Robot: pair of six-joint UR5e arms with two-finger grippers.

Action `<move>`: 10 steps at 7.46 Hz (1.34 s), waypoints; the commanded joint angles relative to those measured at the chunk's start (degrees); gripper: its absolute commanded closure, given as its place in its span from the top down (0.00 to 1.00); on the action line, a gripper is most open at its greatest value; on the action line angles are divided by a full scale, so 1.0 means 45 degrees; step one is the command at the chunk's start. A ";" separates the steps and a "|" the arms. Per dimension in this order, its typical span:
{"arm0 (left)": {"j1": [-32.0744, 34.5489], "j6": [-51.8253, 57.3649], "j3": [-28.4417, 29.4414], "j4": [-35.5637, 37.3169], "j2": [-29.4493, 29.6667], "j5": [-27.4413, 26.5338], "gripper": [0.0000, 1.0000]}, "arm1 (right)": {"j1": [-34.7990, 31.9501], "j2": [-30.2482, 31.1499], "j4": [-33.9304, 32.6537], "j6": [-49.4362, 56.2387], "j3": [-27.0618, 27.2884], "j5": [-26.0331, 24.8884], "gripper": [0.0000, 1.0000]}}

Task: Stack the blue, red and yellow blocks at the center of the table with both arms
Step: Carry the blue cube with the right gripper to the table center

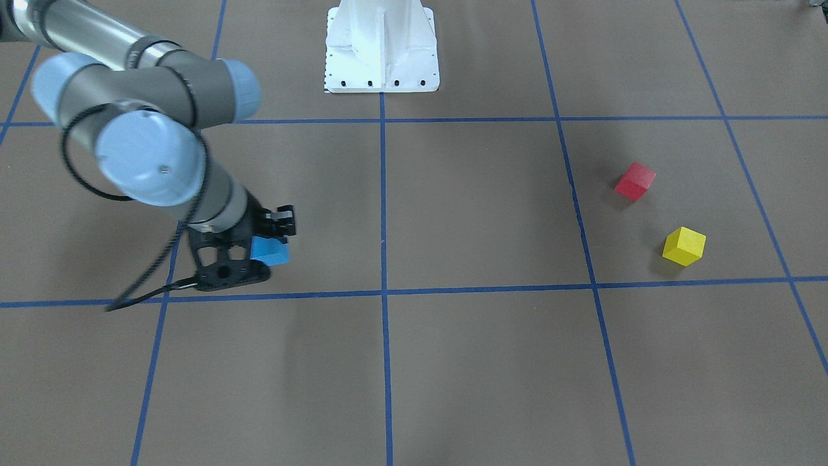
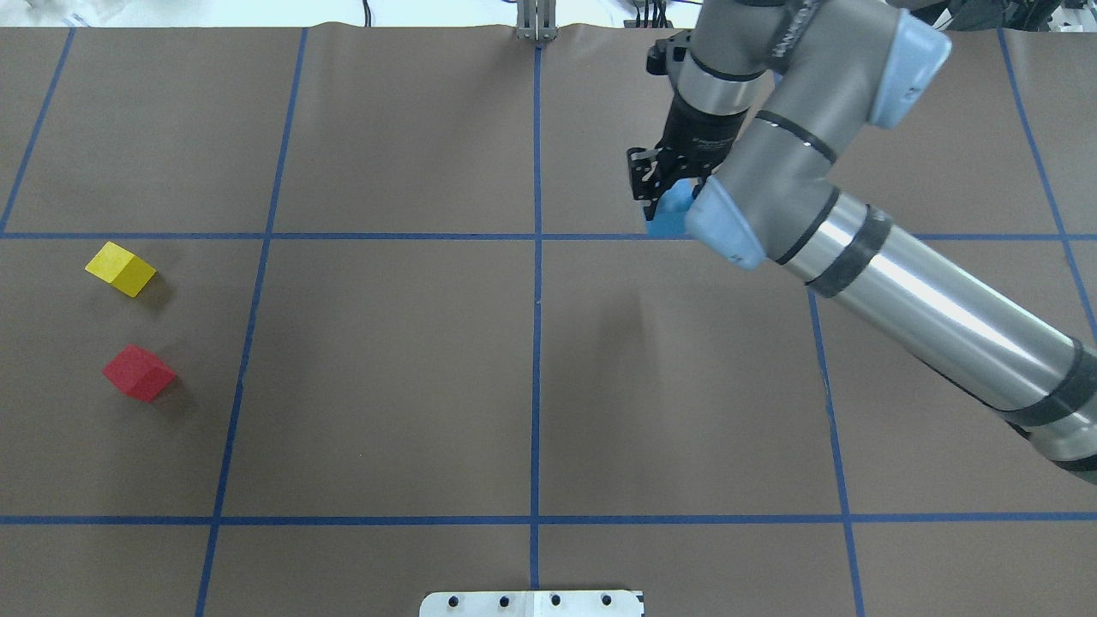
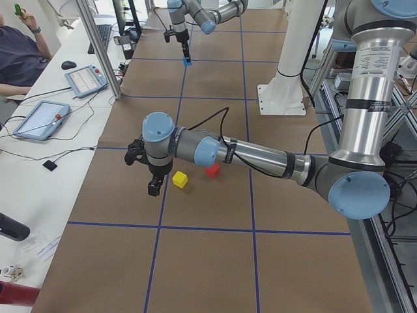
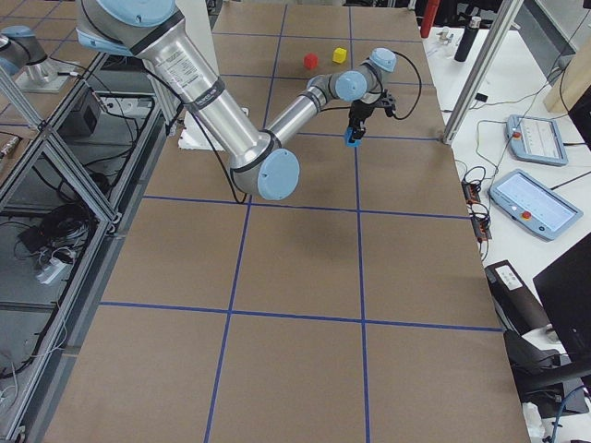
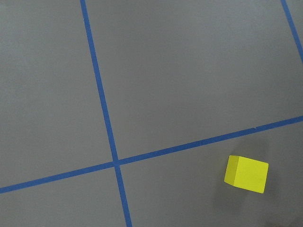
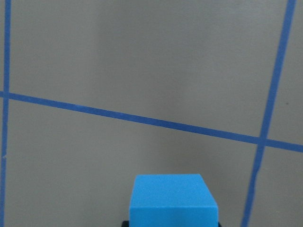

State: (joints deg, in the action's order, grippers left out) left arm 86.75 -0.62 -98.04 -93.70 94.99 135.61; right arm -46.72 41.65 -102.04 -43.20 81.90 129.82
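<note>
My right gripper (image 1: 275, 241) is shut on the blue block (image 1: 270, 251), right of the table's centre and on its far side. The overhead view shows this gripper (image 2: 667, 199) and the blue block (image 2: 667, 219) beside a blue tape line. The right wrist view shows the blue block (image 6: 173, 201) at its bottom edge. The red block (image 2: 137, 373) and yellow block (image 2: 120, 269) lie apart on the left side. My left gripper (image 3: 152, 190) shows only in the exterior left view, just beside the yellow block (image 3: 180, 179); it is open. The left wrist view shows the yellow block (image 5: 246, 173).
Blue tape lines divide the brown table into squares. The white robot base (image 1: 381, 52) stands at the near middle edge. An operators' desk with tablets (image 3: 42, 117) runs along the far side, and a person (image 3: 16, 55) sits there.
</note>
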 commanded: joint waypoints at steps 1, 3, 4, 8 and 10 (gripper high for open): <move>0.0000 0.0002 0.0028 0.0002 0.0004 0.0001 1.00 | 0.1664 -0.1540 0.1723 -0.2555 -0.2255 -0.0993 0.00; 0.0000 0.0002 0.0106 0.0002 0.0004 0.0001 1.00 | 0.2547 -0.1755 0.3024 -0.3658 -0.3177 -0.1971 0.00; -0.0019 0.0002 0.0106 0.0002 0.0023 0.0001 1.00 | 0.2705 -0.1795 0.3065 -0.3835 -0.3180 -0.1994 0.00; -0.0019 0.0002 0.0126 0.0002 0.0042 0.0001 1.00 | 0.2822 -0.1757 0.3648 -0.4613 -0.3238 -0.1994 0.99; -0.0019 0.0002 0.0125 -0.0018 0.0120 -0.0077 1.00 | 0.2804 -0.1717 0.3963 -0.5008 -0.3181 -0.1994 0.99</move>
State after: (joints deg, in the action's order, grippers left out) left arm 86.66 -0.54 -97.51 -93.71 95.28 135.39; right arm -34.11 33.88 -85.07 -64.75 67.45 120.85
